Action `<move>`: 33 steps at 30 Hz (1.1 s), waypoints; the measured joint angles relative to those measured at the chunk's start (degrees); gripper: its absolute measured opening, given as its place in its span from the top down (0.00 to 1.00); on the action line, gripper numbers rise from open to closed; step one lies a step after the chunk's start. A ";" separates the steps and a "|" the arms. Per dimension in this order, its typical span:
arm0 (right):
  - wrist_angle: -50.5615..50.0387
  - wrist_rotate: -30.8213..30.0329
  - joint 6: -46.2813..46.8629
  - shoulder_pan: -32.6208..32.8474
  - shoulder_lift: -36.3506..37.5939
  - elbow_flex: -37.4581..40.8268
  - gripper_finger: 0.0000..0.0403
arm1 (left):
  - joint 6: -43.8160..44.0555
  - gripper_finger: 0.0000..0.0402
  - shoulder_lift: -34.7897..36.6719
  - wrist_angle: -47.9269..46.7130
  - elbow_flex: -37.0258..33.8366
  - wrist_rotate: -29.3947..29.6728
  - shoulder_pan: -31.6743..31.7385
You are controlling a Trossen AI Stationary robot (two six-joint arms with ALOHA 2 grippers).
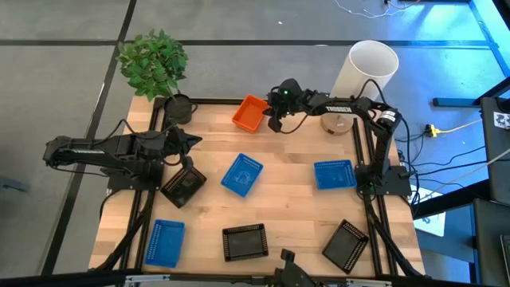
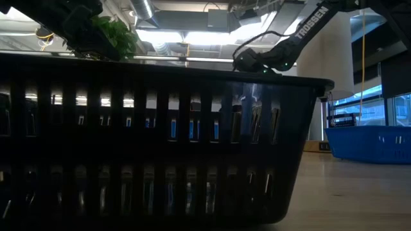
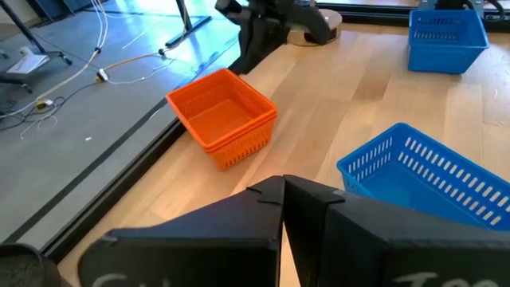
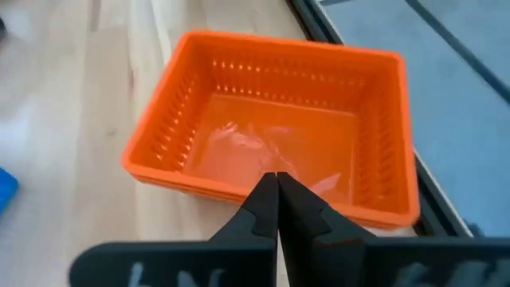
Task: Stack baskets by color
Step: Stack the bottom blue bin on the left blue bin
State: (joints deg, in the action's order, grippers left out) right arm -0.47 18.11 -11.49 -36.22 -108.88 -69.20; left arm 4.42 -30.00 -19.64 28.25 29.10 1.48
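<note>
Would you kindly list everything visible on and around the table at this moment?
Orange baskets: one nested stack, how many cannot be told, far edge of the table.
Blue baskets: three, apart; centre, right side, near left corner.
Black baskets: three, apart; left of centre, near middle, near right.
White cylinder: one, beyond the far right corner.
Potted plant: one, green, far left corner.
Left gripper: shut, empty, over the table's left side.
Right gripper: shut, empty, beside the orange stack.
</note>
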 joint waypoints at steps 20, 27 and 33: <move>-45.20 1.47 0.08 16.65 15.65 -11.27 0.99 | 2.56 1.00 0.01 -0.05 0.00 -1.48 0.00; -45.30 1.17 0.99 19.31 15.56 -11.26 0.98 | 7.28 1.00 0.00 -0.04 0.00 -0.10 -0.01; -45.26 1.04 3.73 19.66 15.56 -11.26 0.92 | 15.28 0.91 0.00 -0.13 0.00 -0.08 0.00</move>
State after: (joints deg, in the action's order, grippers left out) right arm -45.74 19.14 -7.76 -16.56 -93.32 -80.47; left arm 19.70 -30.00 -19.77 28.25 29.02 1.48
